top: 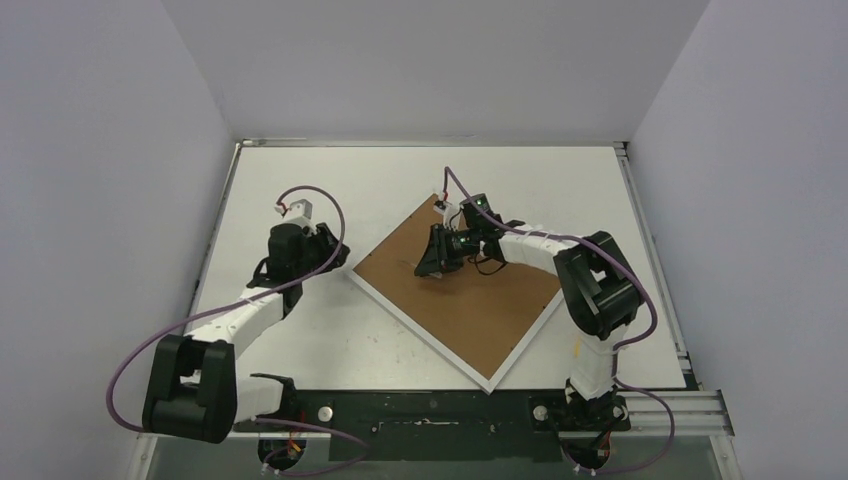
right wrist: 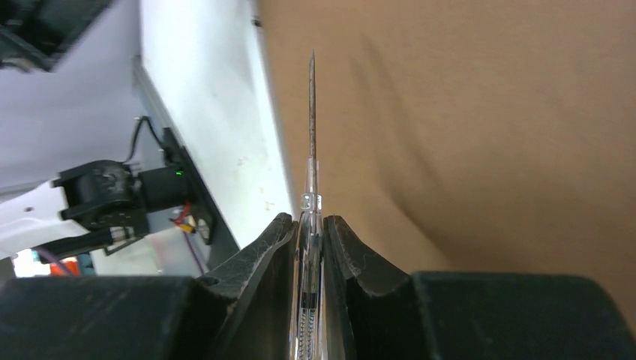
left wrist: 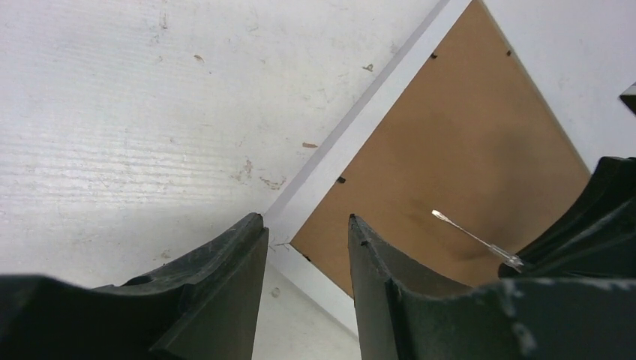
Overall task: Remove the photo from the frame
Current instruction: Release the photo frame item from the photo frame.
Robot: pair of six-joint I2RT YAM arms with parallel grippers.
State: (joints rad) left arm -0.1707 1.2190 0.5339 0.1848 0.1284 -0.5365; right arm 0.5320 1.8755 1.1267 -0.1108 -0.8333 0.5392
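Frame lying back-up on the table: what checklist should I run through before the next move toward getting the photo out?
1. Frame flat, brown backing facing up: ok.
2. Screwdriver clamped in the right end effector: ok.
3. Screwdriver tip over the backing near the frame's edge: ok. Whether it is on a tab: cannot tell.
4. Left end effector steadying the frame: not ok. It is open at the frame's corner and grips nothing.
5. Tabs along the backing's edge turned aside: cannot tell, too small.
6. Photo in view: not ok, none shows in any view.
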